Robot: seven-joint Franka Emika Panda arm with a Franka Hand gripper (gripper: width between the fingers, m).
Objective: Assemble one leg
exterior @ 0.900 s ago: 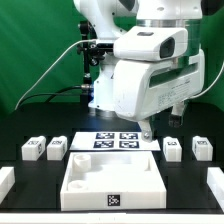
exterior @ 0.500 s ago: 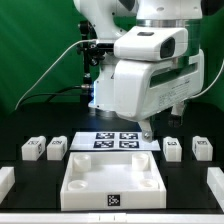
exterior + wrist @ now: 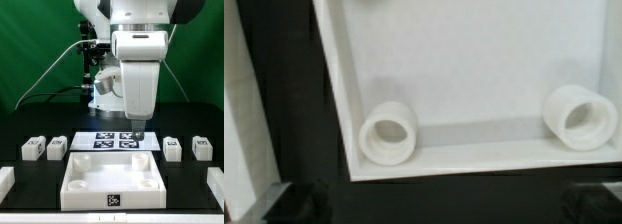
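Four legs, small white blocks with tags, stand on the black table: two at the exterior view's left (image 3: pixel 33 148) (image 3: pixel 57 148) and two at its right (image 3: pixel 172 147) (image 3: pixel 201 147). My gripper (image 3: pixel 137 128) hangs over the marker board (image 3: pixel 115 141), behind the large white tray-like part (image 3: pixel 113 180), and touches no leg. In the wrist view my gripper (image 3: pixel 441 205) is open and empty, its dark fingertips (image 3: pixel 295 200) far apart. That view looks into the tray-like part (image 3: pixel 473 70), with two round sockets (image 3: pixel 390 130) (image 3: pixel 580 115). No leg shows there.
More white parts lie at the table's far left (image 3: pixel 5 180) and far right (image 3: pixel 215 183) in the exterior view. A green backdrop and cables stand behind the arm. A white strip (image 3: pixel 239 120) is cut off at the wrist view's edge.
The arm's hand has turned and shifted toward the exterior view's left, so the gripper now hangs over the right part of the marker board. The parts on the table have not moved.
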